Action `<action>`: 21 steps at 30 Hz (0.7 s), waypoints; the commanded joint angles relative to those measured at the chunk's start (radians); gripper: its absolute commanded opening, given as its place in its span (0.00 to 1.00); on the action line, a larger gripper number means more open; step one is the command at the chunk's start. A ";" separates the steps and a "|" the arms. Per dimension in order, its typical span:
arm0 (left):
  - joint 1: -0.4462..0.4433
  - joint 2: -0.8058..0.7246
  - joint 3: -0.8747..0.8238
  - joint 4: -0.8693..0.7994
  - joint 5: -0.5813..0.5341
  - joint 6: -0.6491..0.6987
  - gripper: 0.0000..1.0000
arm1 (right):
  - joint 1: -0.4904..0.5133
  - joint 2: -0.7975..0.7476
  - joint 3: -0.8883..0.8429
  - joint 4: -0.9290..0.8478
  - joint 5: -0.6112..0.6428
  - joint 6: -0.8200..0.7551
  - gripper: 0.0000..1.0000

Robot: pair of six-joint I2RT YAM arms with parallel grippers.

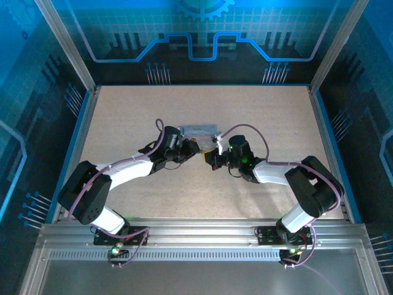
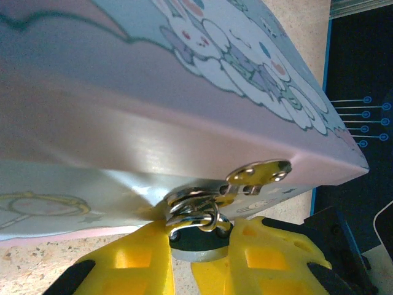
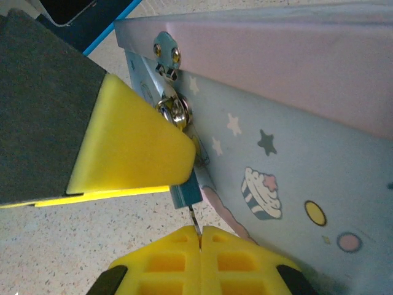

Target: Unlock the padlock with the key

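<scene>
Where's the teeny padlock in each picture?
Left wrist: padlock at bottom middle, pinched between yellow jaws.
Right wrist: centre-left, under the big yellow jaw, key poking out below.
Top: too tiny to make out; look at the near edge of the tin.
Shared landmark: the tin, in all three.

Left gripper (image 1: 195,147) and right gripper (image 1: 214,155) point tip to tip, nearly meeting. Tin box (image 1: 199,130), pale grey, lies just off left gripper's left flank and right gripper's right flank, long side parallel to both. Yellow finger pads (image 1: 216,141) glimpsed at right gripper's tip. Purple cable (image 1: 245,128) loops behind each gripper's wrist. Green light (image 1: 245,161) glows behind right gripper. Speckled beige table (image 1: 123,110) under both grippers. Jaw gaps too small to read.
</scene>
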 commanded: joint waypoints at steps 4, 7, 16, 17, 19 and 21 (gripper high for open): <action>-0.012 0.000 0.006 0.076 0.034 -0.008 0.08 | 0.022 0.013 0.055 0.082 -0.004 0.020 0.00; -0.013 0.004 0.006 0.078 0.033 -0.009 0.08 | 0.027 0.016 0.061 0.083 -0.003 0.022 0.00; -0.012 0.036 0.000 0.106 0.043 -0.024 0.08 | 0.029 0.016 0.061 0.098 0.006 0.036 0.00; -0.013 0.040 -0.001 0.110 0.042 -0.025 0.08 | 0.030 0.018 0.061 0.097 0.006 0.037 0.00; -0.013 0.049 -0.004 0.115 0.043 -0.024 0.08 | 0.030 0.021 0.068 0.069 0.014 0.031 0.00; -0.013 0.065 -0.006 0.130 0.046 -0.029 0.08 | 0.029 0.025 0.079 0.014 0.031 0.014 0.00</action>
